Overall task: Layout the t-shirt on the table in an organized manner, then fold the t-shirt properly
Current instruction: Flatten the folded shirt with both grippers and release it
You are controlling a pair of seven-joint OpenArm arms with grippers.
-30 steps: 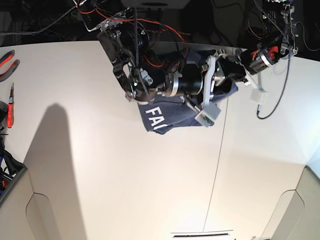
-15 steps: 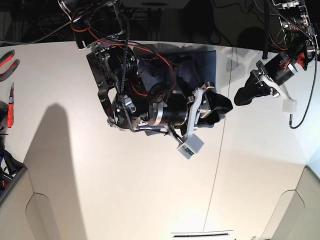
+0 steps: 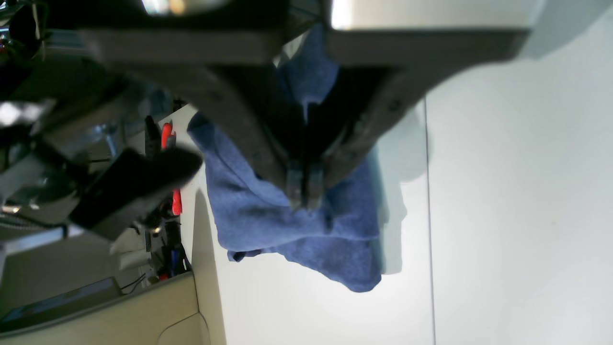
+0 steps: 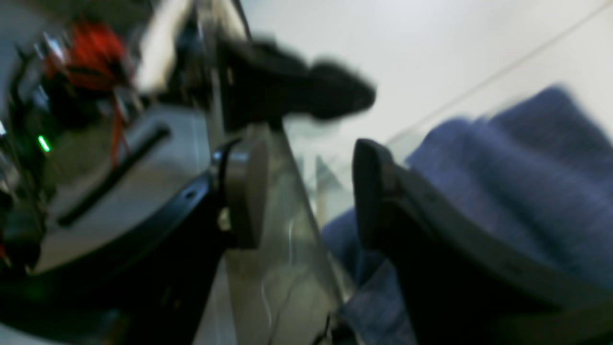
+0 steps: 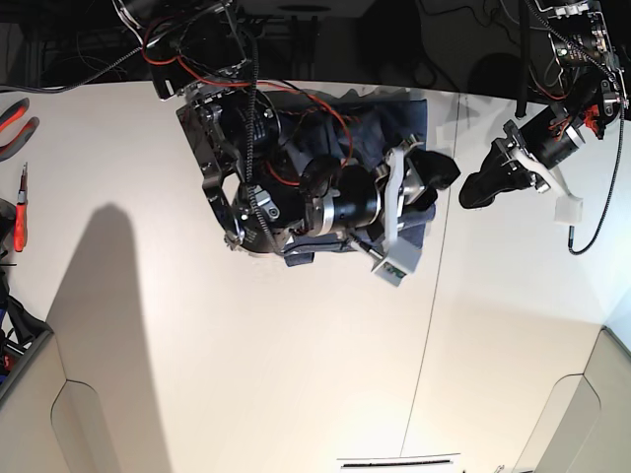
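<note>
The dark navy t-shirt (image 5: 389, 116) lies bunched on the white table (image 5: 246, 345) at the far middle, mostly hidden under my right arm. No lettering shows. My right gripper (image 5: 439, 175) is open over the shirt's right edge. In the blurred right wrist view its jaws (image 4: 306, 191) stand apart with nothing between them, and the shirt (image 4: 503, 167) is beside one finger. My left gripper (image 5: 473, 192) hangs to the right of the shirt, apart from it. In the left wrist view it (image 3: 301, 199) is shut and empty, with the crumpled shirt (image 3: 268, 215) beyond it.
A thin dark seam (image 5: 429, 305) runs down the table right of the middle. Red-handled pliers (image 5: 15, 123) and a red screwdriver (image 5: 20, 212) lie at the left edge. Rounded cut-outs (image 5: 89, 424) mark the near edge. Cables hang along the back.
My left gripper let go of the shirt and swung out to the right. The shirt, lifted with white letters showing before, now lies bunched under my right arm, which shifted slightly back.
</note>
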